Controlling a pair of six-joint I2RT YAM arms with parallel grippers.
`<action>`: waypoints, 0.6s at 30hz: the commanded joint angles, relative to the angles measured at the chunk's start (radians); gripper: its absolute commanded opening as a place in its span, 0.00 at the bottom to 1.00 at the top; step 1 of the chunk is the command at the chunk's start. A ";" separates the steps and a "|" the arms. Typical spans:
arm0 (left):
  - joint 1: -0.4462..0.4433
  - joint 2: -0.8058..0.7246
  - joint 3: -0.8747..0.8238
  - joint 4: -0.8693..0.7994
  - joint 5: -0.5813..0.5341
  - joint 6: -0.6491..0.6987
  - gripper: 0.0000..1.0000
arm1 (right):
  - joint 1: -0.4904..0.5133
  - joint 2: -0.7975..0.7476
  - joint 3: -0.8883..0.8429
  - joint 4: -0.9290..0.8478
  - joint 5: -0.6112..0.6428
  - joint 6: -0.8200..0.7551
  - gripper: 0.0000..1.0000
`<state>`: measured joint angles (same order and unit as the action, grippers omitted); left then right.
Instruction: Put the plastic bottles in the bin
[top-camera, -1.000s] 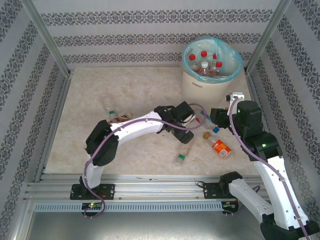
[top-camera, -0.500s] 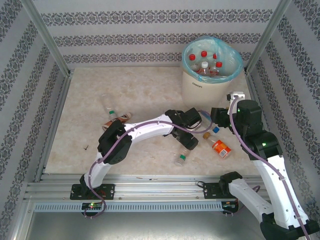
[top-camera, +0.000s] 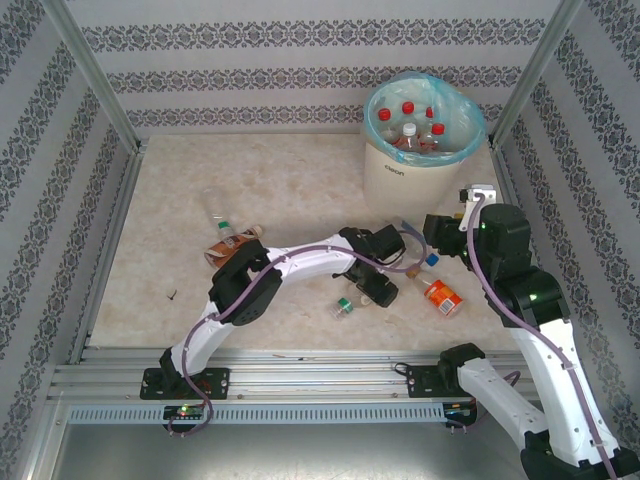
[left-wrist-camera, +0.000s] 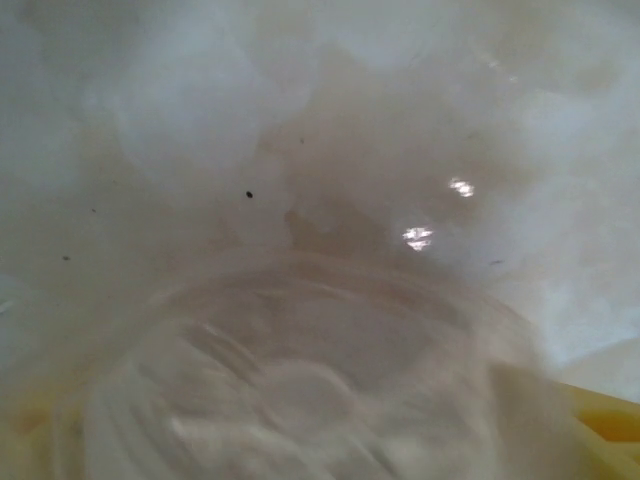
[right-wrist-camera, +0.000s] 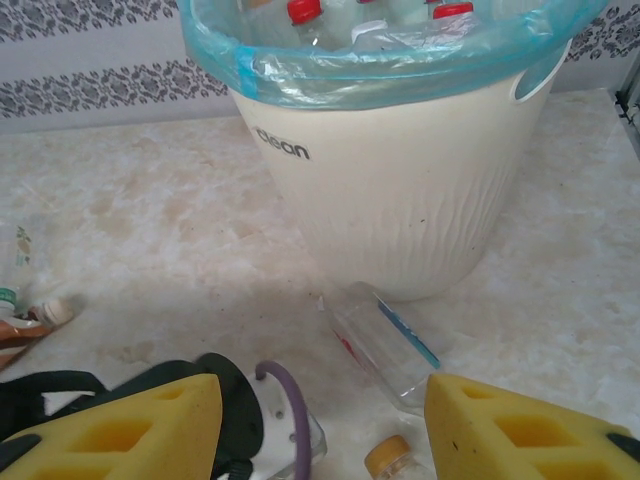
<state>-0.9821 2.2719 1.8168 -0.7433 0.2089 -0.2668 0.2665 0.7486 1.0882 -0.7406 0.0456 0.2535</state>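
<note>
The bin, off-white with a turquoise bag, stands at the back right and holds several red-capped plastic bottles. My left gripper is low over a small clear green-capped bottle. That bottle's body is a blur between the wide jaws, with one yellow pad at its right. My right gripper hangs open, nothing between its yellow pads. Under it lies a clear bottle at the foot of the bin. An orange bottle lies nearby.
A clear green-capped bottle and a brown one lie at the left of the marble-look floor. Patterned walls and metal posts close in the sides. A rail runs along the near edge. The two grippers are close together.
My left arm has reached further right and down over the green-capped bottle. The small green-capped bottle has shifted left and a little away. The right gripper has barely moved.
</note>
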 joint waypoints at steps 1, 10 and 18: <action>-0.004 0.000 -0.014 -0.014 0.012 -0.023 0.82 | 0.007 0.000 -0.009 0.039 -0.018 0.026 0.56; 0.014 -0.149 -0.118 0.048 -0.086 0.005 0.68 | 0.013 0.023 0.023 0.053 -0.024 0.032 0.56; 0.068 -0.488 -0.232 0.165 -0.173 -0.002 0.67 | 0.039 0.008 0.028 0.156 -0.099 0.037 0.56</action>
<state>-0.9451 1.9247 1.5970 -0.6689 0.0910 -0.2596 0.2901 0.7765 1.0988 -0.6697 0.0017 0.2684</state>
